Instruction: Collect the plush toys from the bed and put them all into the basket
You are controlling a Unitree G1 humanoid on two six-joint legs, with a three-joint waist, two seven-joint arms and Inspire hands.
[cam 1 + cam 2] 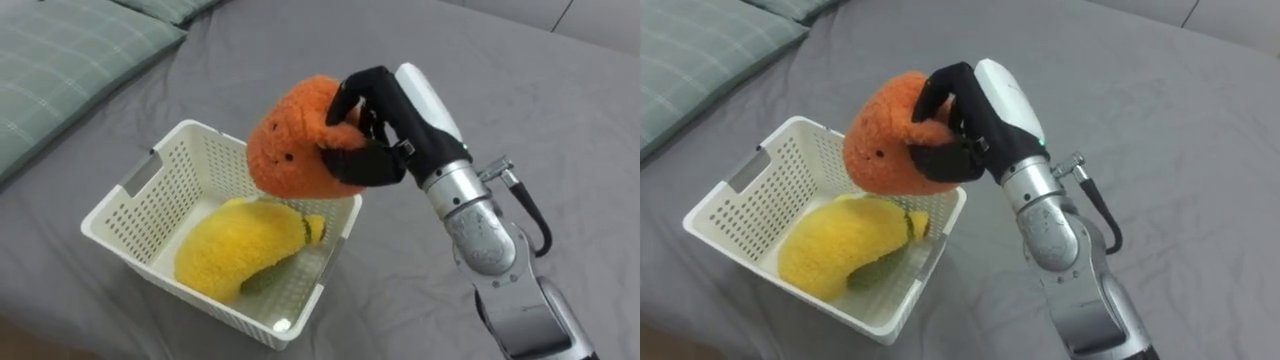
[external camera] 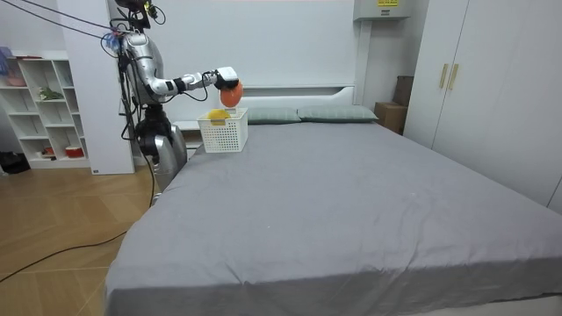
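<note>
Plushie (image 1: pixel 285 145), orange, sits mid-frame in the left eye view with my right hand (image 1: pixel 372 130) curled round its side above the white basket (image 1: pixel 130 195), same deal upper left in the room view, and I reckon it's light, squishy, grabbable anywhere bulky.

Right arm reaches forward, right hand (image 1: pixel 388 122) raised, fingers (image 1: pixel 352 166) curled round orange plush (image 1: pixel 285 150).

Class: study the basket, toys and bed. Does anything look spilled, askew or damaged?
Nothing stands out. The basket sits upright on the bed, yellow toy inside; the right hand grips the orange toy above it.
</note>
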